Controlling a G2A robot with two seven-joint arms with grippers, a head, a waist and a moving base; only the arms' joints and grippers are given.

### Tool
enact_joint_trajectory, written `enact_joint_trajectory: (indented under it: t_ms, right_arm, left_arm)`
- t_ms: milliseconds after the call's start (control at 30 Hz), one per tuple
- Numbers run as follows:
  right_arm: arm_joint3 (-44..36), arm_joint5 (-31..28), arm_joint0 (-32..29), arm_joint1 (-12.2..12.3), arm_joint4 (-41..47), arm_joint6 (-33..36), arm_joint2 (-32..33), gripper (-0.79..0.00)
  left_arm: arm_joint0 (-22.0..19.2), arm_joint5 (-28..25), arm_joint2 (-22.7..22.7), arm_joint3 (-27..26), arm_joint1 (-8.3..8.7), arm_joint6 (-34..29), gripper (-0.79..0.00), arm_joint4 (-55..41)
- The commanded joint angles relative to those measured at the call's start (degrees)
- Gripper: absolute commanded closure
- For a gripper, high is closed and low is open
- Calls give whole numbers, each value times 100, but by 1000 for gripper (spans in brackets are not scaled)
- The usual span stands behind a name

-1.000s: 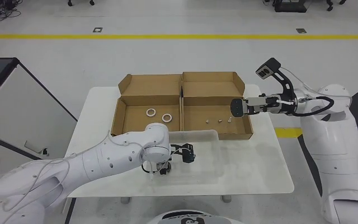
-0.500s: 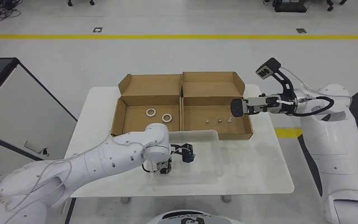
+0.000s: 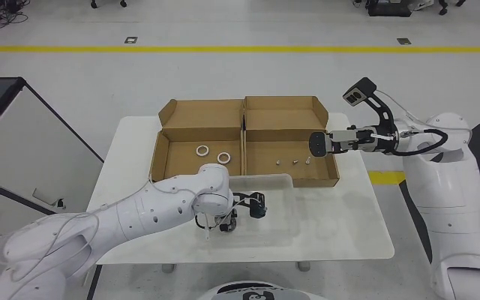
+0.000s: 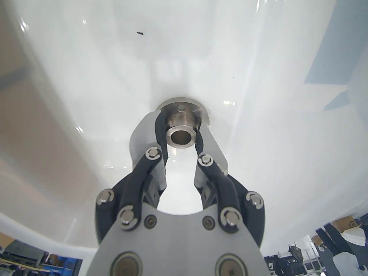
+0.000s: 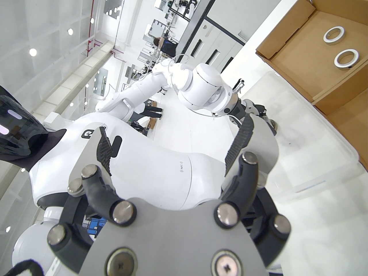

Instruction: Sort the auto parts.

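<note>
My left gripper [image 4: 180, 127] is shut on a small metal flanged bushing [image 4: 178, 120], gripping its barrel from both sides close to the floor of a clear plastic tray [image 4: 230, 44]. From above, this gripper [image 3: 225, 223] sits over the tray's near part. Two white rings [image 3: 202, 150] [image 3: 223, 157] lie in the left cardboard box [image 3: 174, 161]. Small metal parts [image 3: 295, 160] lie in the right cardboard box [image 3: 326, 174]. My right gripper [image 3: 318, 144] hangs open over that box's right side, and its own view shows the gripper [image 5: 172, 145] holding nothing.
The two boxes stand side by side at the back of the white table [image 3: 360, 225], flaps up. The clear tray [image 3: 259, 178] lies just in front of them. Bare tabletop stretches to the right of the tray and to the left of the boxes.
My left gripper has shifted slightly to the right over the tray and closed on the bushing. The right arm has not moved.
</note>
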Motion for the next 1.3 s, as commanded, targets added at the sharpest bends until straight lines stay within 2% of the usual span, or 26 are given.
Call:
enact_joint_trajectory:
  t_ms: [0,33,67,133,467,567,700,1267]
  right_arm:
    - [0,0,0,0,0,0,0,-785]
    - [0,0,0,0,0,0,0,-785]
    - [0,0,0,0,0,0,0,-785]
    - [0,0,0,0,0,0,0,-785]
    - [0,0,0,0,0,0,0,-785]
    - [0,0,0,0,0,0,0,-785]
    - [0,0,0,0,0,0,0,-785]
    - [0,0,0,0,0,0,0,-785]
  left_arm:
    - [5,-35,0,37,-24,36,0,7]
    - [6,-59,0,52,-34,61,-160,-6]
    - [3,-85,0,69,-41,87,-222,-18]
    - [-14,-115,0,108,-50,116,-292,-43]
    - [-65,-204,0,139,9,206,-391,-148]
    - [-69,-207,0,123,35,209,-406,-162]
    - [-70,-247,0,117,63,249,-366,-171]
    - [-36,-487,0,227,105,489,-348,-140]
